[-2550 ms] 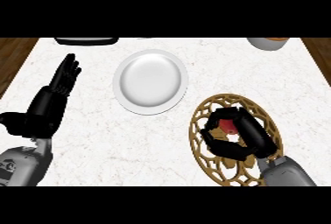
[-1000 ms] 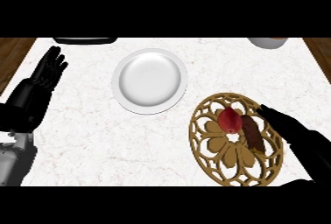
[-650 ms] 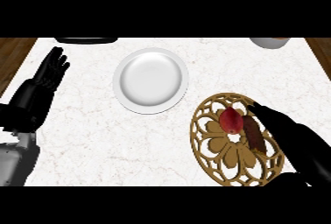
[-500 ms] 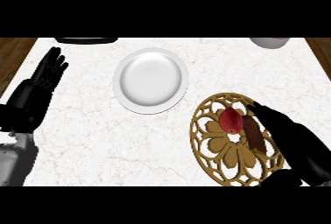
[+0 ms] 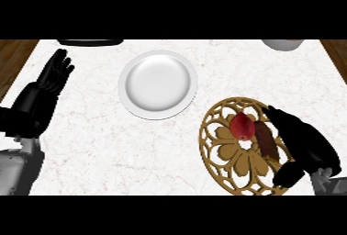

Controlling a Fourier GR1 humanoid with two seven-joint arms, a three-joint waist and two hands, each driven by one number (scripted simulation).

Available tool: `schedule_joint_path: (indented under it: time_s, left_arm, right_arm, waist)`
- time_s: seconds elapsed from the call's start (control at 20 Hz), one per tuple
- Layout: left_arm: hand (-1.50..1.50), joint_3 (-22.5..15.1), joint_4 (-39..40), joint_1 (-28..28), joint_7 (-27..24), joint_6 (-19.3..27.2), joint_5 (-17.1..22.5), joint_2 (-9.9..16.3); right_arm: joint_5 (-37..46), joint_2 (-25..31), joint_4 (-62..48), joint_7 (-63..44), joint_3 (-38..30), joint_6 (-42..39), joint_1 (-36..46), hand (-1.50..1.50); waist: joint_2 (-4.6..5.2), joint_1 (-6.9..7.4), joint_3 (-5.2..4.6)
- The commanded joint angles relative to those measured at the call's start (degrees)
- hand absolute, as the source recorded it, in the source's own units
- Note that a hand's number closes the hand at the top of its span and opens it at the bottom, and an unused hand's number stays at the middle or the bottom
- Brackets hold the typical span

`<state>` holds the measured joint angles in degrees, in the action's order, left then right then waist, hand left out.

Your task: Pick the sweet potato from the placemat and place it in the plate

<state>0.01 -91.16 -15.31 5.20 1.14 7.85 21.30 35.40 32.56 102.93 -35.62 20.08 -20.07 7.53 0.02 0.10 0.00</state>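
Head view: the sweet potato (image 5: 265,140) lies on the woven placemat (image 5: 230,163), long axis running away from me, just left of my right hand (image 5: 301,140), whose straight fingers hold nothing. A red fruit (image 5: 241,126) sits beside it; the plate (image 5: 159,84) waits up-left.

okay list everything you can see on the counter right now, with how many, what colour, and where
Round white plate: one, white, upper middle of the counter.
Round tan openwork placemat: one, tan, lower right.
Red fruit: one, red, on the placemat's upper part.
Dark brown oblong sweet potato: one, brown, on the placemat beside the red fruit.
Dark object: one, black, top edge left, cut off.
Pale bowl-like object: one, grey, top edge right, cut off.
White marbled counter: one.
Left hand: black, open, resting at left.
Right hand: black, fingers straight, over the placemat's right side.
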Motion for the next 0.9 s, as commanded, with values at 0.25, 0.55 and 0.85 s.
schedule_joint_path:
  time_s: [0.25, 0.55, 0.85]
  left_arm:
    - [0.00, 2.0, 2.6, 0.5, -2.1, -2.7, -1.8, -2.1]
    - [0.00, 1.6, 0.8, -1.4, 0.0, -1.7, -5.2, -4.5]
    - [0.00, 2.8, -1.9, 0.6, 1.5, -3.3, -4.4, -4.6]
  right_arm:
    - [6.8, -7.6, -13.9, 7.6, 0.0, 1.8, 2.3, -1.50]
    - [10.0, -7.6, -14.9, 10.4, -3.4, 0.5, -1.0, -1.50]
    - [12.9, -11.5, -23.1, 16.1, -4.5, 5.5, 3.5, 1.50]
  waist:
    - [0.07, 0.16, 0.01]
    - [-0.02, -0.19, 0.00]
    - [0.01, 0.25, 0.03]
